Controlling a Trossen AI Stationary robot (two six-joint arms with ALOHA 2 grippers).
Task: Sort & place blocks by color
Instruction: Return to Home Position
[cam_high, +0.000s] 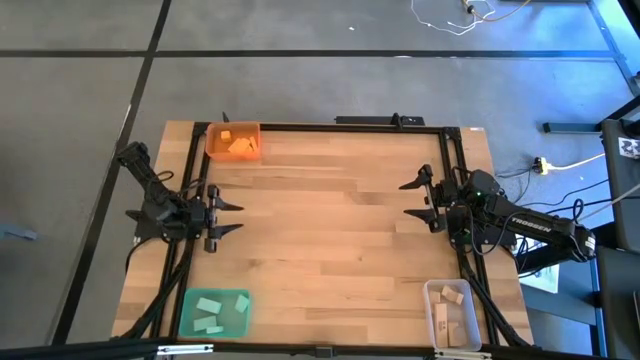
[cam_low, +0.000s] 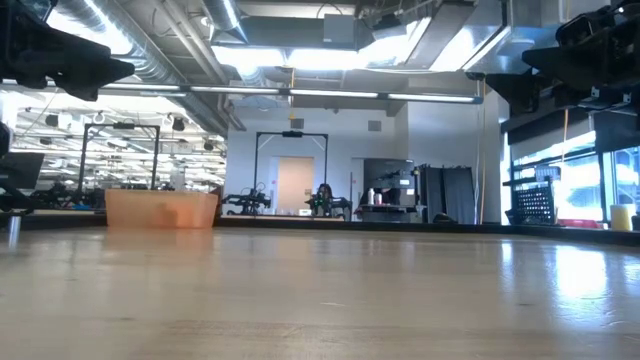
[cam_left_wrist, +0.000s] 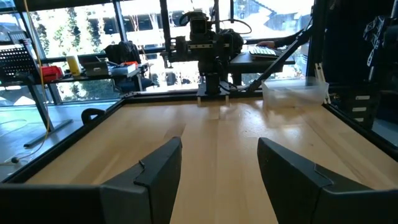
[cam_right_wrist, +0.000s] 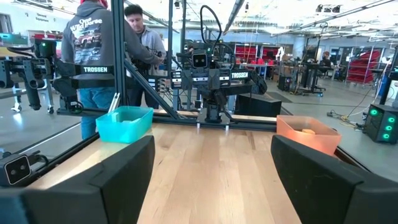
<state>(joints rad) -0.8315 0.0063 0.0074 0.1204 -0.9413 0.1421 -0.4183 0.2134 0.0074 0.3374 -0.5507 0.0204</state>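
Smooth, faintly glossy wood table (cam_high: 340, 230) — translucent plastic orange tray (cam_high: 212, 150).

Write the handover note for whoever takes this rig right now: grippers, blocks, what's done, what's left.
Left gripper: fingers open, empty, at the left side of the table.
Right gripper: fingers open, empty, at the right side, facing the left one.
Blocks: orange blocks in the orange tray, teal blocks in the green tray, pale wood blocks in the clear tray.
Done: sorting looks finished; no loose block shows on the tabletop.
Left: probably only parking both arms.
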